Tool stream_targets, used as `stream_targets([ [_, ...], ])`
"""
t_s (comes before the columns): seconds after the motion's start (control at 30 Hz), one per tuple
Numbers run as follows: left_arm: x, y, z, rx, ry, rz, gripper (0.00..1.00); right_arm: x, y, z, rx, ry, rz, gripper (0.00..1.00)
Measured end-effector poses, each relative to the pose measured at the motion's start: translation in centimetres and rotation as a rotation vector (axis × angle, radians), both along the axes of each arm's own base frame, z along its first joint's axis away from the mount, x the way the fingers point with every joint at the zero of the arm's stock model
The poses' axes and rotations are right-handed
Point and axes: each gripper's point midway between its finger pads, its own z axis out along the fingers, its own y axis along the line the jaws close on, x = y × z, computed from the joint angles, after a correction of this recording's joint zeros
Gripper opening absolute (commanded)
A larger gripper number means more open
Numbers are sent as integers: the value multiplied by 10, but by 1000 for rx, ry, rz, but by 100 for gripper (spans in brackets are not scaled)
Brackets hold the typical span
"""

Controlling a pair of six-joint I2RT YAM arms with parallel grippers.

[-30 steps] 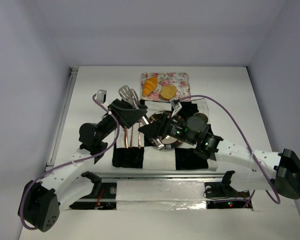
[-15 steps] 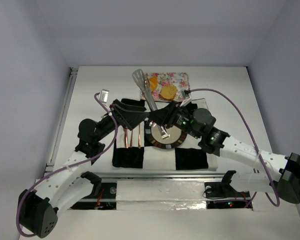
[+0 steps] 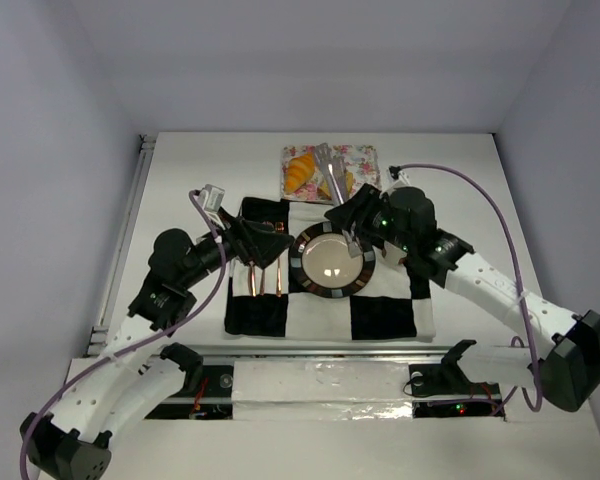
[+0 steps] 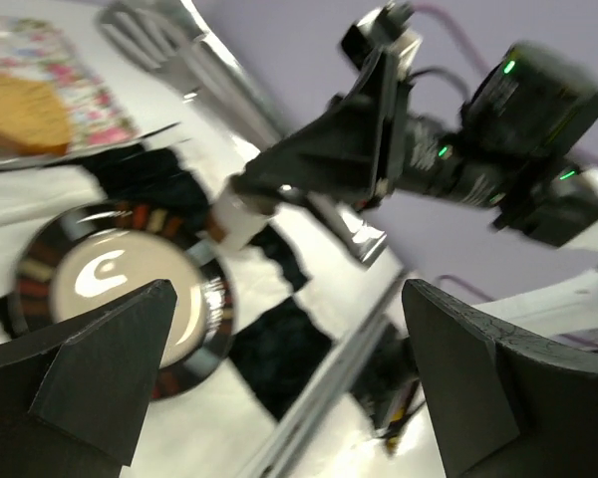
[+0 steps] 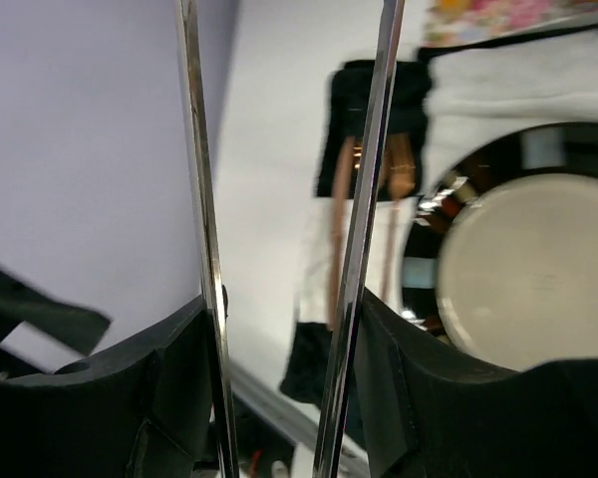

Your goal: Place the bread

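The golden croissant (image 3: 298, 172) and the round tan bun slice (image 3: 346, 182) lie on the floral napkin (image 3: 360, 157) at the back. The bun also shows in the left wrist view (image 4: 20, 115). My right gripper (image 3: 355, 215) is shut on silver tongs (image 3: 327, 160) whose tips reach over the napkin, above the bun. In the right wrist view (image 5: 279, 329) the two tong arms (image 5: 374, 179) run between my fingers. The empty round plate (image 3: 332, 262) sits on the checkered cloth. My left gripper (image 3: 270, 240) is open and empty, left of the plate.
A black-and-white checkered cloth (image 3: 380, 318) lies under the plate. Copper cutlery (image 3: 265, 280) rests on its left part, under my left gripper. A metal rail (image 3: 310, 350) runs along the near table edge. White walls close the table in.
The tongs passed from my left gripper to my right. The right arm swung them from over the plate back toward the napkin. The left gripper opened wide, empty.
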Motion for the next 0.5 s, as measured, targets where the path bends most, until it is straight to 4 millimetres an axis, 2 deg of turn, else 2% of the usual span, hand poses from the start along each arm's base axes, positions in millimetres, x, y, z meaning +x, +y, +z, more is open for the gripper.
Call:
stream_targets([
  [0.4,7,29,-77,265,75,128,98,78,-53,-68,-277,184,-116,55],
  [0.5,8,35,-82,295,75,153,98,89,-62,-89,-326,246,-128,55],
])
